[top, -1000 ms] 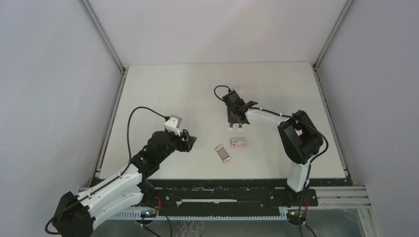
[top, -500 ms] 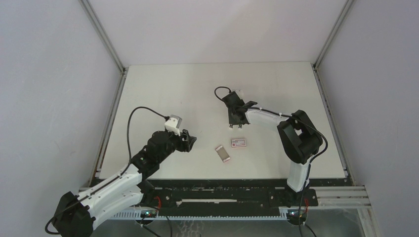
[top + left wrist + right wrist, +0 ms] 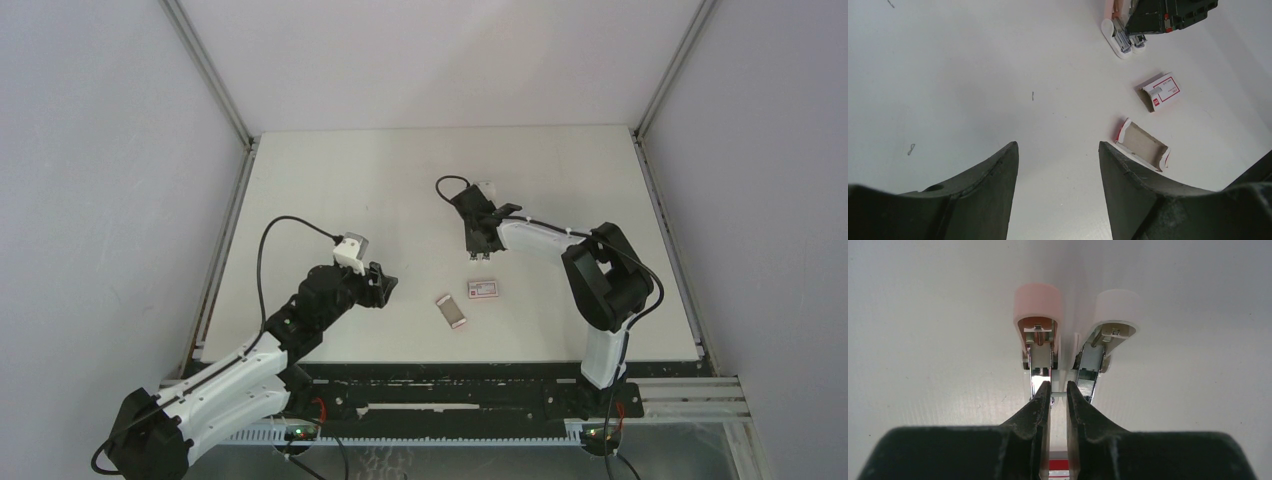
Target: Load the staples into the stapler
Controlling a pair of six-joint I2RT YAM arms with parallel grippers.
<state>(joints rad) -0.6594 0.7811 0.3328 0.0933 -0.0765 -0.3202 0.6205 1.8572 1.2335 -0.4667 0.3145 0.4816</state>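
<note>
Two mini staplers lie open side by side in the right wrist view, a pink one [image 3: 1038, 302] and a white one [image 3: 1117, 304], metal channels showing. My right gripper [image 3: 1058, 390] hovers just before them, jaws nearly together, shut on a thin silvery strip of staples [image 3: 1058, 393] that bridges its tips. From above it [image 3: 478, 248] covers the staplers. The pink-red carton sleeve [image 3: 484, 289] and its empty slide-out tray [image 3: 452, 310] lie nearer. My left gripper [image 3: 385, 288] is open and empty, left of the tray [image 3: 1142, 144].
The left wrist view shows the sleeve [image 3: 1162, 90], the staplers [image 3: 1118, 42] under the right gripper, and two stray bent staples [image 3: 911, 148] on the white table [image 3: 330, 190]. Grey walls with metal posts enclose the table.
My right gripper has shifted slightly to the right over the staplers. The left arm, sleeve and tray have not moved.
</note>
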